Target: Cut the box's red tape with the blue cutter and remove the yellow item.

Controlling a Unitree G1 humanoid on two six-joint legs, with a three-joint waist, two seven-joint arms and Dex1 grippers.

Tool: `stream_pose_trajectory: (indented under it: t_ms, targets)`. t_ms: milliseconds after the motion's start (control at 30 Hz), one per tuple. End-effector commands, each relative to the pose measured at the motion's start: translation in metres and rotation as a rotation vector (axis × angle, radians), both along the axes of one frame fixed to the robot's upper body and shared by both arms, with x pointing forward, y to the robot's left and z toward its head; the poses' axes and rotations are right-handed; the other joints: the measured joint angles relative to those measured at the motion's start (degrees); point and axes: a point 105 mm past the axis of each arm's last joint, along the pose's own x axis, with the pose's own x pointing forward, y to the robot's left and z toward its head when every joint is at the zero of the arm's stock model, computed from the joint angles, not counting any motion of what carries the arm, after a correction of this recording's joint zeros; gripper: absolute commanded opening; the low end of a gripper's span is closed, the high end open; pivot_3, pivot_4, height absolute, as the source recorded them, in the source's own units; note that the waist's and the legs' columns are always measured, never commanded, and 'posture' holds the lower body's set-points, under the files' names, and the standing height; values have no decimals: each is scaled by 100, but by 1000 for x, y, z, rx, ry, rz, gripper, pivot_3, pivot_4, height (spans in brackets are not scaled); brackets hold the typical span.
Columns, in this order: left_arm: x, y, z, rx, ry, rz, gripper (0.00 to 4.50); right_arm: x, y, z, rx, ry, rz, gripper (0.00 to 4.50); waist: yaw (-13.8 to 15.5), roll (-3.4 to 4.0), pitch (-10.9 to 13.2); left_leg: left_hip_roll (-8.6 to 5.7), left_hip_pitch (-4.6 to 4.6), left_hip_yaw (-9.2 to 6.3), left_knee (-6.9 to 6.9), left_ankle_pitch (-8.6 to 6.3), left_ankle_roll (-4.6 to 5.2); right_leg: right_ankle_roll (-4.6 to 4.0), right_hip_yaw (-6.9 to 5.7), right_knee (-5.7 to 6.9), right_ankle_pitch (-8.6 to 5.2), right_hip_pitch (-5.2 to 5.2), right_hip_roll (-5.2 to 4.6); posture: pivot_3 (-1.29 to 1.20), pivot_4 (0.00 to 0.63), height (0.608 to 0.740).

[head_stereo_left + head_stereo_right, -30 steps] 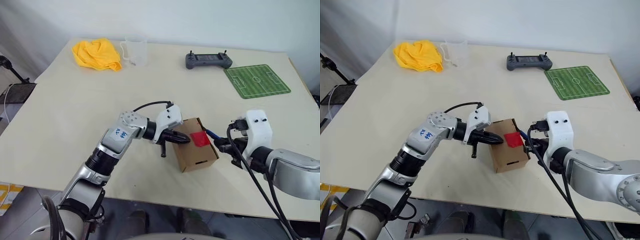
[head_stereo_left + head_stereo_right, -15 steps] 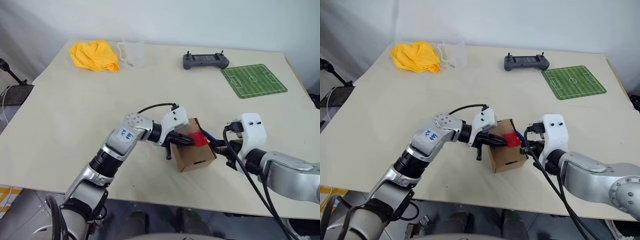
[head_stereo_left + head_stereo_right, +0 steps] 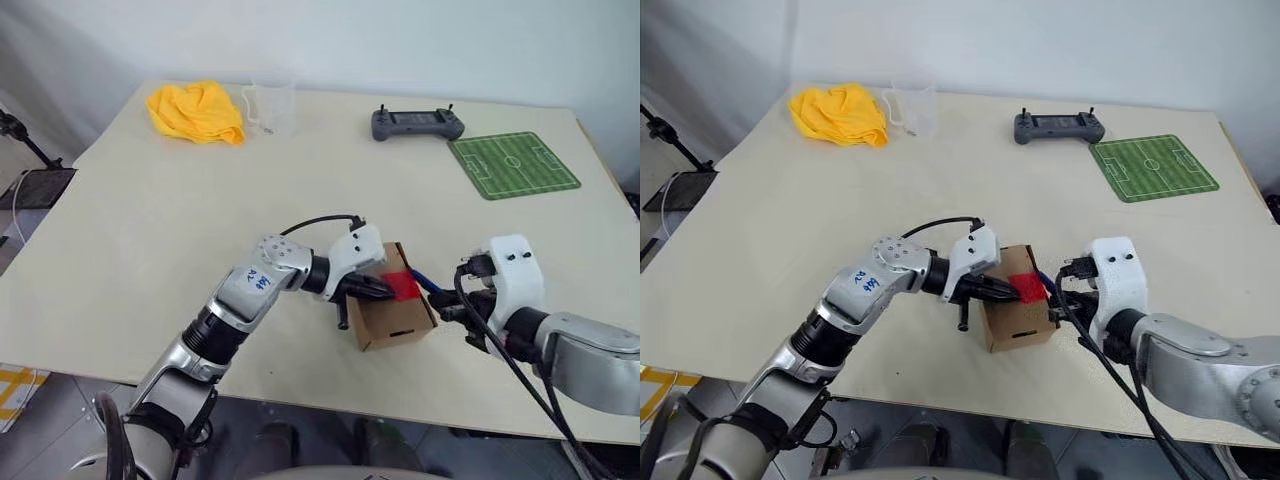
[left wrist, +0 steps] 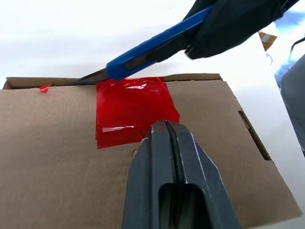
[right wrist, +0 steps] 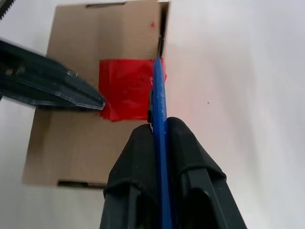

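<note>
At the lower centre of the frame, my right gripper point(image 5: 159, 143) clamped the blue cutter point(image 4: 157, 43), its tip at the red tape point(image 4: 133, 109) edge on the box point(image 3: 392, 310). My left gripper point(image 4: 167, 138), jaws shut, pressed the lid. The tape looked uncut, the box closed, so the yellow item was still to come out.

On the pale table point(image 3: 130, 200) we see our left gripper point(image 3: 385, 291) with fingers together resting on the box point(image 3: 395, 318) at the red tape point(image 3: 403, 284), our right gripper point(image 3: 447, 310) holding the blue cutter point(image 3: 425, 280) just beside it.
</note>
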Motion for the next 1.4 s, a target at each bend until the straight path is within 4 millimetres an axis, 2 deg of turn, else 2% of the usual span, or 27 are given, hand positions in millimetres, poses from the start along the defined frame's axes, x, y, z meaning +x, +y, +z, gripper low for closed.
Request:
stream_pose_trajectory:
  t_ms: [33, 167, 267, 533, 700, 867, 967, 1067, 1100, 1133, 1167, 1200, 1300, 1400]
  targets:
    - [-3, 2, -23, 60, 53, 26, 0, -16, 5, -11, -9, 114, 129, 102, 0, 0, 0, 0, 5, 0, -2, -1, 1, 0, 0, -3, 0, 5, -1, 0, 150, 740]
    - [-3, 0, -24, 57, 52, 30, 0, -24, 9, -14, 28, 149, 189, 102, 2, 0, 0, 1, 37, -5, -22, -2, 3, -3, -2, -23, -2, 41, -3, 0, 150, 740]
    - [-3, -2, -24, 54, 49, 32, 0, -31, 20, -18, 119, 134, 142, 102, -2, -9, -6, 4, 58, -8, -46, -3, 2, -6, -4, -43, -3, 62, -4, 0, 150, 740]
    - [-6, -4, -32, 75, 38, 20, 0, -32, 43, -17, 341, 121, -193, 102, -65, -14, -18, 7, 72, -9, -75, 30, -56, -9, -4, -40, -5, 57, 8, 0, 150, 740]
    - [-6, -5, -34, 82, 31, 18, 0, -27, 59, -17, 386, 185, -333, 102, -146, -33, -33, 6, 87, -8, -78, 39, -70, -17, -1, -24, -9, 61, 8, 0, 150, 740]
    - [-6, -4, -36, 87, 29, 19, 0, -27, 64, -15, 360, 210, -389, 102, -156, -39, -46, 9, 114, -8, -97, 37, -67, -32, -1, -20, -17, 76, 8, 0, 150, 740]
    - [-7, -4, -36, 88, 33, 20, 0, -27, 58, -17, 305, 174, -342, 102, -155, -37, -52, 10, 118, -10, -103, 22, -41, -41, -4, -18, -22, 77, 8, 0, 150, 740]
    - [-7, -3, -37, 91, 36, 21, 0, -31, 42, -22, 187, 122, -178, 102, -132, -17, -57, 8, 116, -11, -105, 14, -27, -43, -8, -24, -23, 81, 6, 0, 150, 740]
    - [-7, -2, -38, 93, 37, 22, 0, -20, 24, -24, -5, 135, 116, 102, -131, -6, -53, 9, 121, -12, -106, 10, -19, -45, -12, -29, -26, 89, 7, 0, 150, 740]
    - [-7, -2, -38, 94, 38, 23, 0, -24, -1, -19, -103, 262, 272, 102, -144, 51, -32, 9, 121, -13, -101, 4, -10, -47, -17, -34, -27, 95, 8, 0, 150, 740]
    - [-7, -1, -38, 95, 38, 25, 0, -36, -23, -5, -129, 411, 340, 102, -148, 58, -34, 3, 127, 13, -92, -6, 11, -58, -11, -43, -33, 106, 3, 0, 150, 740]
    - [-6, 0, -38, 96, 38, 28, 0, -47, -37, 10, -120, 523, 356, 102, -135, 69, -31, 5, 144, 18, -107, -7, 22, -113, -5, -62, -61, 123, -1, 0, 150, 740]
    - [-5, 3, -38, 102, 39, 37, 0, -65, -44, 35, -108, 718, 359, 102, -111, 66, -44, 34, 168, -4, -141, -21, 25, -147, -27, -101, -80, 150, -6, 0, 150, 740]
    - [-5, 3, -38, 104, 40, 37, 0, -66, -38, 45, -78, 813, 386, 102, -134, 75, -60, 46, 167, -4, -183, -28, 1, -153, -32, -127, -83, 143, -3, 0, 150, 740]
